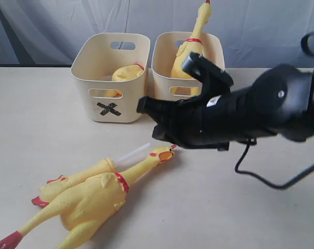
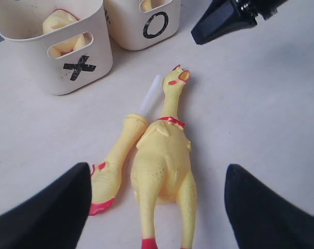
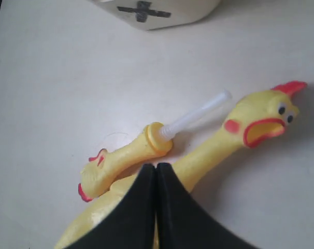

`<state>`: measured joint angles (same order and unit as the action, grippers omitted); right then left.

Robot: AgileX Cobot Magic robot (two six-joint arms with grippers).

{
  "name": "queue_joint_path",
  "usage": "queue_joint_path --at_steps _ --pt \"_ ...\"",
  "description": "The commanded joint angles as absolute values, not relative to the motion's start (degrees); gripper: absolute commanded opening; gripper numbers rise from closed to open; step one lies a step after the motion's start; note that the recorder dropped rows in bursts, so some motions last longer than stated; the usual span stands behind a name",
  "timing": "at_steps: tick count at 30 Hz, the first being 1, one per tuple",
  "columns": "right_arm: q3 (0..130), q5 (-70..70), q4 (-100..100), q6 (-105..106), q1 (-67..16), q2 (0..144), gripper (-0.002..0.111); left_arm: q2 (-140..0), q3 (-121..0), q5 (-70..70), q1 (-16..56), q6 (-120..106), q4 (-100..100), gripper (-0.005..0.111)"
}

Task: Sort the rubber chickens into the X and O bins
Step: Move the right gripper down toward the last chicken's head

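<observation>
Hovering my right tool (image 3: 156,168) over the neck of the whole chicken (image 3: 240,135), fingers pressed together, holding nothing. My left tool (image 2: 157,174) is spread wide, also empty. The chicken lies flat, long axis feet to beak, beak toward the O bin (image 2: 146,26). The limb (image 2: 120,150) lies alongside it, tube toward the O bin. Cream tabletop (image 1: 43,114), pale curtain (image 1: 260,26) behind.
</observation>
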<state>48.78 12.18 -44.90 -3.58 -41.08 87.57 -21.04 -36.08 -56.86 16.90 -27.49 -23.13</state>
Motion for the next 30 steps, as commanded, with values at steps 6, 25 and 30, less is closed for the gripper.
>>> queue_joint_path --at_steps 6,25,30 --pt "43.38 -1.73 -55.97 -3.37 -48.19 90.00 -0.001 -20.69 -35.98 -56.88 16.72 -27.20 -23.07 0.068" --pt "44.71 -9.43 -72.81 -17.86 -54.76 103.43 -0.001 -20.69 -35.98 -56.52 16.72 -27.20 -23.07 0.068" --pt "47.69 -8.49 -72.44 -18.12 -54.76 105.43 -0.001 -20.69 -35.98 -56.52 16.72 -27.20 -23.07 0.068"
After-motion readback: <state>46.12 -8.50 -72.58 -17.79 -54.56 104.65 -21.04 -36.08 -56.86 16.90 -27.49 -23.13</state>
